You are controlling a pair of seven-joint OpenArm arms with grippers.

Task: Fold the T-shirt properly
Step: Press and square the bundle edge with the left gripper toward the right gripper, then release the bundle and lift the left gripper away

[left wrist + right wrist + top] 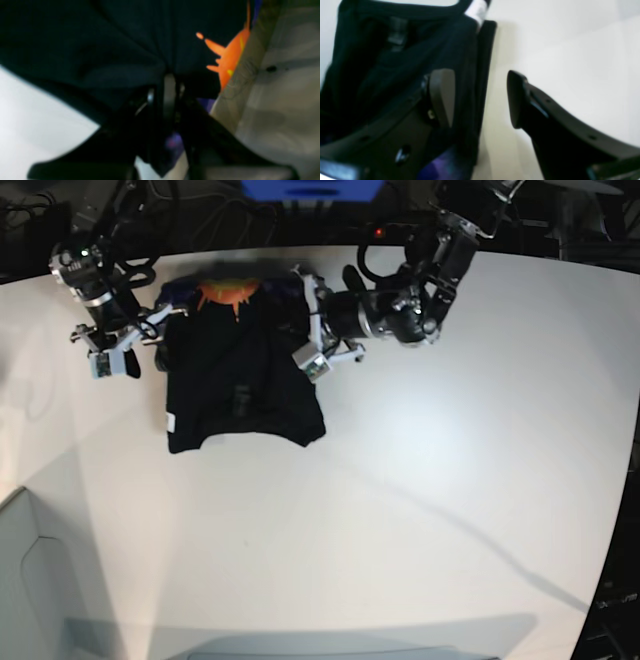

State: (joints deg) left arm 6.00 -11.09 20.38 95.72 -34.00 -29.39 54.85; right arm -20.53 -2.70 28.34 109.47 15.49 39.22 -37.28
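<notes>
The T-shirt (240,385) lies folded on the white bench (420,480) between the two arms, its long axis running from the orange print at the far end to the neckline nearest us. The left gripper (312,345) has its jaws pinched narrow on the shirt's side edge, the cloth running straight ahead of them and fanning out beyond. The right gripper (480,97) is at the opposite edge with jaws wide and holding nothing: one finger over black fabric, the other over bare bench, the shirt's edge between them.
</notes>
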